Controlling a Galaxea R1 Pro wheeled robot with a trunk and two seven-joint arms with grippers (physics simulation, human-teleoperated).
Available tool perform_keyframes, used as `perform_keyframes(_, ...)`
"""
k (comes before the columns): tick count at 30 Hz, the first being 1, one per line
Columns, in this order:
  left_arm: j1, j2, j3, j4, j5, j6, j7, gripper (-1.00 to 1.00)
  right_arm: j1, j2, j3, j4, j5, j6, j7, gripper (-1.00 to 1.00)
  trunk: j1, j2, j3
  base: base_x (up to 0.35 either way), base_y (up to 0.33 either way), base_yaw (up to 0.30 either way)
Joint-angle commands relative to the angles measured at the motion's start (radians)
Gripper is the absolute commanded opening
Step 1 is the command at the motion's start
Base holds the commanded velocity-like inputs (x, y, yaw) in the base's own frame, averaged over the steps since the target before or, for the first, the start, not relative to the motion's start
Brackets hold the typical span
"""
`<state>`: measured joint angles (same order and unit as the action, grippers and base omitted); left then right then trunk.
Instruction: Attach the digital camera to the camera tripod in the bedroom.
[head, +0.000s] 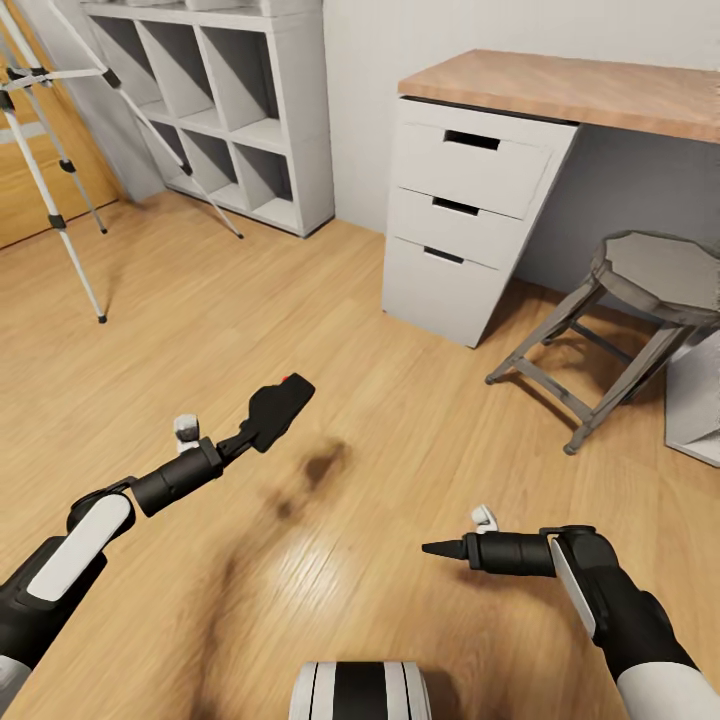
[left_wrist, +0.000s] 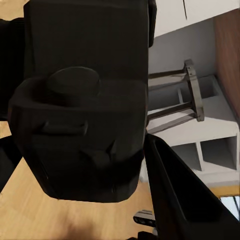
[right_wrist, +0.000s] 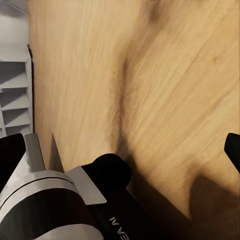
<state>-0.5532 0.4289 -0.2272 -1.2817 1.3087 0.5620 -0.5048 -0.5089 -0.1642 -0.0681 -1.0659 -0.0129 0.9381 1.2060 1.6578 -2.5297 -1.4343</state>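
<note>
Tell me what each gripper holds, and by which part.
The left gripper holds the digital camera by its sides. The right gripper holds nothing.

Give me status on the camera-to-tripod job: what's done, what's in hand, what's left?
Done: the digital camera is picked up, clamped in the left gripper above the wood floor. In hand: carrying it; the camera tripod stands off to the far left by the white cube shelf, not yet reached. Left: close the distance and mount the camera on the tripod head. The right gripper holds nothing.
</note>
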Motion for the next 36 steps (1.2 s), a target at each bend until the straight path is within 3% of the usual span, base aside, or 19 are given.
perform_keyframes(1, -0.001, 0.0, -0.001, 0.001, 0.0, 0.005, -0.001, -1.0, 0.0, 0.0, -0.001, 0.0, -0.001, 0.008, 0.002, 1.0, -0.001, 0.0, 0.003, 0.0, 0.0, 0.0)
perform_keyframes(4, -0.001, -0.002, -0.001, 0.01, -0.032, 0.002, 0.002, -1.0, 0.0, 0.0, 0.0, 0.0, 0.0, 0.007, 0.001, 1.0, -0.002, 0.001, 0.015, 0.0, 0.0, 0.0)
perform_keyframes(15, -0.001, -0.004, 0.002, 0.01, -0.039, 0.005, 0.113, -1.0, 0.0, -0.005, -0.001, 0.0, -0.001, 0.008, 0.003, 1.0, -0.007, 0.003, 0.057, 0.0, 0.0, 0.0)
perform_keyframes(36, -0.001, -0.005, 0.002, 0.018, -0.036, 0.003, 0.129, -1.0, 0.0, -0.005, 0.001, 0.0, 0.0, 0.009, 0.004, 1.0, -0.016, 0.008, 0.139, 0.0, 0.0, 0.0)
